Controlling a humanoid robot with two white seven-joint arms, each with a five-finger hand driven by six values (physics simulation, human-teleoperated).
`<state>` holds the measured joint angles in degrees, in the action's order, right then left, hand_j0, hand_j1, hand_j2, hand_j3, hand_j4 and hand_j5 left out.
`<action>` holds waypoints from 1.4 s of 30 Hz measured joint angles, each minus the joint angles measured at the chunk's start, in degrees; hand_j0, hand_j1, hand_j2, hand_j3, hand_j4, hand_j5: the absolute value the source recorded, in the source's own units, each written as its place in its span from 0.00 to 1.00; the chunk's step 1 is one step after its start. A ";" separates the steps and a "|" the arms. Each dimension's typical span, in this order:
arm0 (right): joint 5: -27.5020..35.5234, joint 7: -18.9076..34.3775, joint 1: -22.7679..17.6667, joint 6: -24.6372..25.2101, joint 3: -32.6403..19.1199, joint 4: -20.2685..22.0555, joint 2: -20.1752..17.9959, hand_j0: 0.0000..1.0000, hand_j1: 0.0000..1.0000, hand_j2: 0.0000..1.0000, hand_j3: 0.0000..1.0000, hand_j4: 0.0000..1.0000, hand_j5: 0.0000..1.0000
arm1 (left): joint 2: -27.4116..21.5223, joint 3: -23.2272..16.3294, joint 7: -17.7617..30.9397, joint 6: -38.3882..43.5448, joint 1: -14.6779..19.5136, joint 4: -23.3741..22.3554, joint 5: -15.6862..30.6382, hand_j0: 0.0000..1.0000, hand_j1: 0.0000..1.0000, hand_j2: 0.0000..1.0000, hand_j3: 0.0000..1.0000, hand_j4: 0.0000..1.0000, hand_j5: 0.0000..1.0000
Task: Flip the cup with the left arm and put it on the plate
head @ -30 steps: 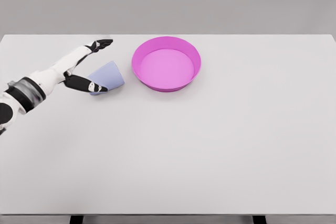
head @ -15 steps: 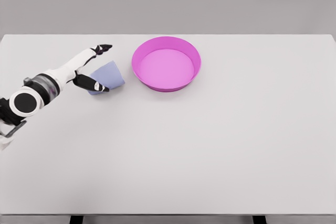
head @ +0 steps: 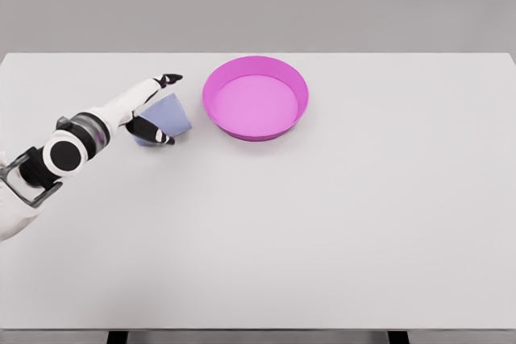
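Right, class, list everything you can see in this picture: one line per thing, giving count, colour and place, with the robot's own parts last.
plate: one, magenta pink, deep-rimmed, empty, on the table's far half, midway between left and right.
cup: one, pale lilac-blue, tipped on its side, on the table just left of the plate, apart from it.
table: one, white, filling most of the view; dark legs show at the bottom edge.
wall: grey, behind the table.
left arm: one, white with black joints, coming in from the lower left.
left hand: one, black fingers spread either side of the cup, not closed on it.
right arm: not in view.
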<state>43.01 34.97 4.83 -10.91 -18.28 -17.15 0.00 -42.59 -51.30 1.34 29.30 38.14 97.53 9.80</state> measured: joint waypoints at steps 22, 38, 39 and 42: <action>0.00 0.00 0.00 -0.01 0.00 0.00 0.00 1.00 1.00 1.00 1.00 1.00 1.00 | 4.05 -0.13 -0.09 0.45 1.14 -6.94 0.31 1.00 1.00 1.00 1.00 1.00 1.00; 0.00 0.00 0.00 -0.02 0.00 0.00 0.00 1.00 1.00 1.00 1.00 1.00 1.00 | 5.68 -0.94 -0.10 0.60 2.28 -10.44 0.26 0.99 0.99 0.99 0.99 0.99 0.99; 0.00 0.00 0.00 -0.02 0.00 0.00 0.00 1.00 1.00 1.00 1.00 1.00 1.00 | 5.82 -1.21 -0.10 0.61 2.46 -10.58 0.28 0.98 0.98 0.98 0.98 0.98 0.98; 0.00 0.00 0.00 -0.01 0.00 0.00 0.00 1.00 1.00 1.00 1.00 1.00 1.00 | 6.40 -1.70 -0.10 0.60 2.46 -11.00 0.34 0.96 0.96 0.96 0.96 0.96 0.96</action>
<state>43.01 34.97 4.83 -10.93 -18.28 -17.15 0.00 -36.20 -53.00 1.24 29.90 40.61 86.52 10.14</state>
